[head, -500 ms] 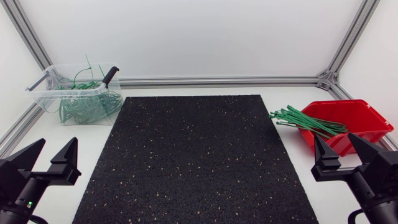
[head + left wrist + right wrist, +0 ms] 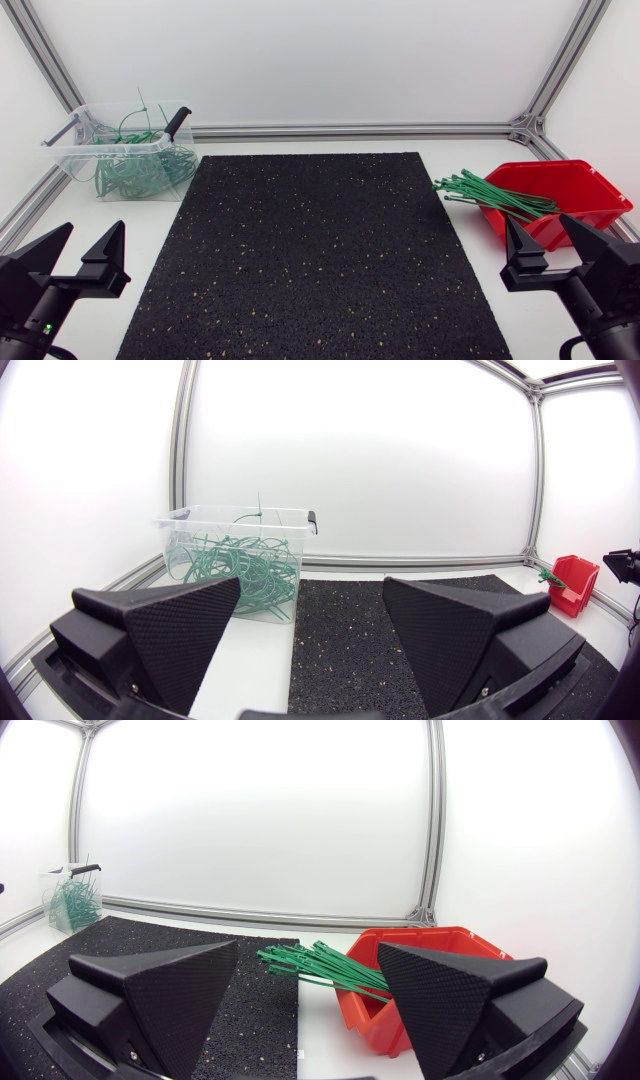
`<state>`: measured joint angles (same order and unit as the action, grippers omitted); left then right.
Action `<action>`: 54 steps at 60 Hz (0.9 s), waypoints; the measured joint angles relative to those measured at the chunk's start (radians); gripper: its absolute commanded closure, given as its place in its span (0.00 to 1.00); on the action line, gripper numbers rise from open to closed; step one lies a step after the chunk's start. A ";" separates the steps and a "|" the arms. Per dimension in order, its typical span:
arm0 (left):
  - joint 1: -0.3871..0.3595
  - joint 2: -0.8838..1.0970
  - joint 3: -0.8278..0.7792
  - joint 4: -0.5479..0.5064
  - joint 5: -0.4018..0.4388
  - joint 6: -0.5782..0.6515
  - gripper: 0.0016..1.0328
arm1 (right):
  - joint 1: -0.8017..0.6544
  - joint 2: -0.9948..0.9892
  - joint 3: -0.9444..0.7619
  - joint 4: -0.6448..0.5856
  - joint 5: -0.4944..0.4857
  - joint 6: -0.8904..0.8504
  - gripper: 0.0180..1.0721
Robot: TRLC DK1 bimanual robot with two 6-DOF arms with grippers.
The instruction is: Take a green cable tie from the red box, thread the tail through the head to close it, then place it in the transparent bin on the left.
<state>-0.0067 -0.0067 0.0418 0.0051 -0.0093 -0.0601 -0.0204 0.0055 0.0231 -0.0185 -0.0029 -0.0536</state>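
Observation:
A red box (image 2: 572, 196) stands at the table's right side with a bundle of straight green cable ties (image 2: 488, 194) sticking out of it toward the mat. At the far left is the transparent bin (image 2: 120, 150), holding several closed green ties. My left gripper (image 2: 76, 252) rests open and empty at the near left corner. At the near right, just in front of the red box, my right gripper (image 2: 553, 245) is open and empty too. The right wrist view has the red box (image 2: 440, 985) and green cable ties (image 2: 318, 967) ahead of the open fingers; the left wrist view has the bin (image 2: 238, 558) ahead.
A black speckled mat (image 2: 312, 255) covers the middle of the white table. An aluminium frame rail (image 2: 355, 130) runs along the back edge, with slanted posts at both back corners. A black-handled clip sits on the bin's rim (image 2: 177, 121).

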 measured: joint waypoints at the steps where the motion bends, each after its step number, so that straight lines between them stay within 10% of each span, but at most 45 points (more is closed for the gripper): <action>1: 0.000 0.000 0.000 0.000 0.000 0.000 0.04 | 0.000 0.000 0.000 0.000 0.000 0.000 0.03; 23: 0.000 0.000 0.000 0.000 0.000 0.000 0.04 | 0.024 0.000 0.042 -0.011 0.000 0.001 0.03; 54: 0.006 0.000 0.000 0.000 0.000 0.000 0.04 | 0.044 0.497 0.650 -0.251 0.000 -0.002 0.04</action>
<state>-0.0010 -0.0067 0.0418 0.0051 -0.0093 -0.0601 0.0238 0.5022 0.6735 -0.2695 -0.0029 -0.0551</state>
